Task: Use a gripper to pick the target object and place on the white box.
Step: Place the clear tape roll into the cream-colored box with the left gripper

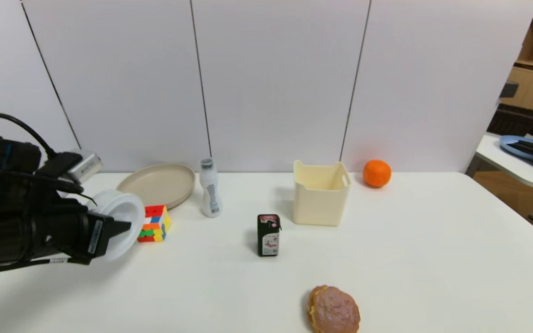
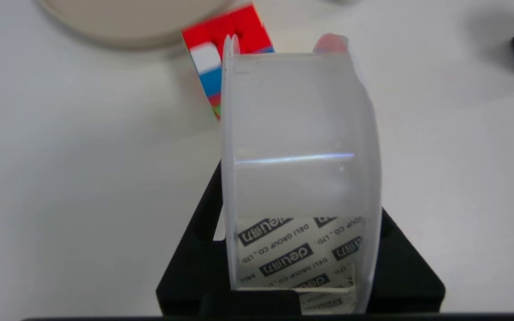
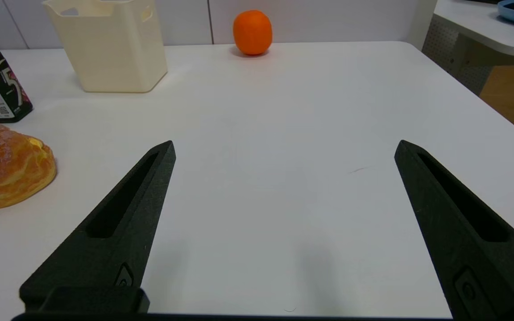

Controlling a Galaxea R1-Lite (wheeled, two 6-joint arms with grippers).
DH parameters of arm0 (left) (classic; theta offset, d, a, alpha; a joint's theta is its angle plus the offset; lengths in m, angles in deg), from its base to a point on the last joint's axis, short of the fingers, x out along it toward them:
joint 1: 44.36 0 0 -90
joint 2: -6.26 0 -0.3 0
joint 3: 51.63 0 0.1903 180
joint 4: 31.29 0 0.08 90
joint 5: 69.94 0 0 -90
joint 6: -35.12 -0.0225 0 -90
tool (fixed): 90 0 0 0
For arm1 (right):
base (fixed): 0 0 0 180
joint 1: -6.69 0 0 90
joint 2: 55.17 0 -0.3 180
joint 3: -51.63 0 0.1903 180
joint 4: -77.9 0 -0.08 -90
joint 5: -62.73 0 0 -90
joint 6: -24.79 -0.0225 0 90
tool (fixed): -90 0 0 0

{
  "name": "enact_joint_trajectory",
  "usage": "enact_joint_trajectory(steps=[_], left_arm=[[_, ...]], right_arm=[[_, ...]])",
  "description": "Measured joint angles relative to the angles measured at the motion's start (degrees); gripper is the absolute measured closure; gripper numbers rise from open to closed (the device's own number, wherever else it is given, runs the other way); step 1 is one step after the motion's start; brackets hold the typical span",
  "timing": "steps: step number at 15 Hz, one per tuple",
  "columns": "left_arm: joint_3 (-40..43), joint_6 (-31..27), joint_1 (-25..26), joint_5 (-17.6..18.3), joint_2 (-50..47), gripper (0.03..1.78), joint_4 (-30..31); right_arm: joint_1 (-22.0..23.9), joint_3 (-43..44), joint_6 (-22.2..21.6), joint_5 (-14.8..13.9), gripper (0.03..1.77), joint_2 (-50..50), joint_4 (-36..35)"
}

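Left tool (image 1: pixel 117 227) clamps one tape spool (image 1: pixel 120 222) above the surface's (image 1: pixel 387 259) left edge.

Nearest the front edge lies one glazed bun (image 1: pixel 333 310); the right tool (image 3: pixel 283 151) hangs low near the surface's right side, its two fingers (image 3: pixel 118 214) spread wide on nothing. Farther in, one black carton (image 1: pixel 269 235) stands upright, its print too small to read. At the left edge the spool is held clear of the surface, a black finger against each flange, so its hub axis runs level from finger to finger and one round flange faces the head camera; its core liner reads "deli" and "DELI GROUP CO., LTD." Just beyond sits one colour cube (image 1: pixel 154 224). Toward the back edge: one beige plate (image 1: pixel 158 185), one white bottle (image 1: pixel 210 194), one white box (image 1: pixel 320 193), one orange (image 1: pixel 377 173).
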Motion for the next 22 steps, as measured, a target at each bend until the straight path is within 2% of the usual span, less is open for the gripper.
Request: enact_joint_trajectory(steps=[2, 4, 7, 13, 15, 18, 22], left_arm=[[-3.0, 0.4, -1.3, 0.4, -1.6, 1.21, 4.6], [-8.6, 0.5, -3.3, 1.4, -1.7, 1.21, 5.6], [-20.3, 0.6, -7.5, 5.1, 1.7, 1.21, 5.9], [-45.5, 2.0, -19.3, 8.6, 17.9, 1.21, 6.8], [-53.2, 2.1, -22.4, 10.5, 24.1, 1.21, 7.6], [-64.3, 2.1, -26.5, 11.2, 33.1, 1.21, 8.7], [-70.3, 2.3, -30.5, 11.3, 42.6, 1.21, 13.3]], right_arm=[[0.0, 0.0, 0.0, 0.0, 0.1, 0.0, 0.0], [0.0, 0.0, 0.0, 0.0, 0.1, 0.0, 0.0], [0.0, 0.0, 0.0, 0.0, 0.1, 0.0, 0.0], [0.0, 0.0, 0.0, 0.0, 0.1, 0.0, 0.0], [0.0, 0.0, 0.0, 0.0, 0.1, 0.0, 0.0], [0.0, 0.0, 0.0, 0.0, 0.1, 0.0, 0.0], [0.0, 0.0, 0.0, 0.0, 0.1, 0.0, 0.0]])
